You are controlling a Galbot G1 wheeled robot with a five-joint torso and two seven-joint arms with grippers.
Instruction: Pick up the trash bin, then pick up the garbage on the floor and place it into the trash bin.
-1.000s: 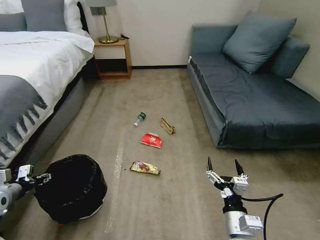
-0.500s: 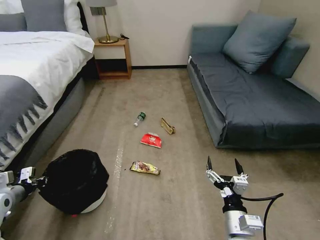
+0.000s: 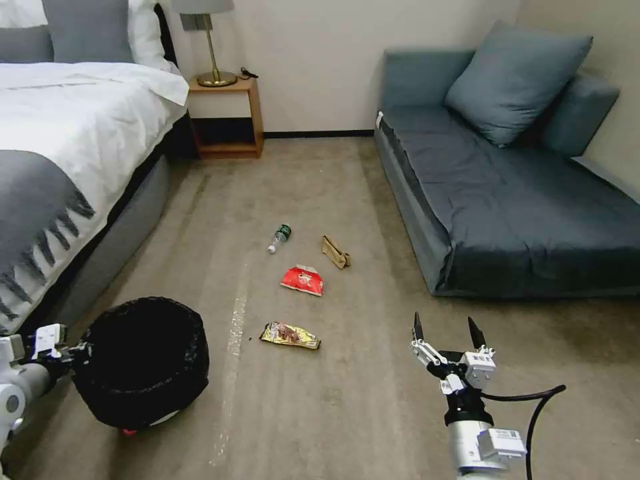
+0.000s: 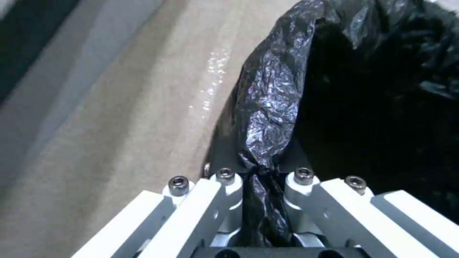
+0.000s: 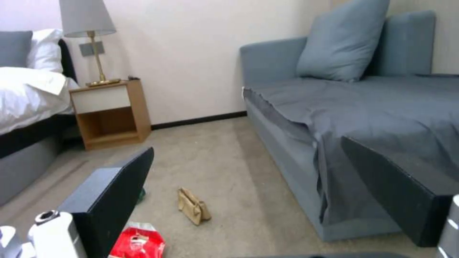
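The left gripper (image 3: pixel 70 352) pinches the black-lined trash bin (image 3: pixel 141 360) at its rim, the bin's underside hidden. The right gripper (image 3: pixel 445 328) hangs spread above the carpet, beside the gold wrapper (image 3: pixel 290 335).

Trash bin (image 3: pixel 140 360) at the near left on the carpet (image 3: pixel 347 413), left gripper (image 3: pixel 70 352) at its left rim. Snack wrapper (image 3: pixel 290 335) lies right of the bin; snack packet (image 3: pixel 303 280) behind the wrapper; bottle (image 3: pixel 279 238) and paper bag (image 3: pixel 335 251) side by side behind that, bottle left. Right gripper (image 3: pixel 445 329) near right, before the sofa (image 3: pixel 520 200). Bed (image 3: pixel 60 153) left, nightstand (image 3: pixel 225 117) between bed and sofa at the wall.
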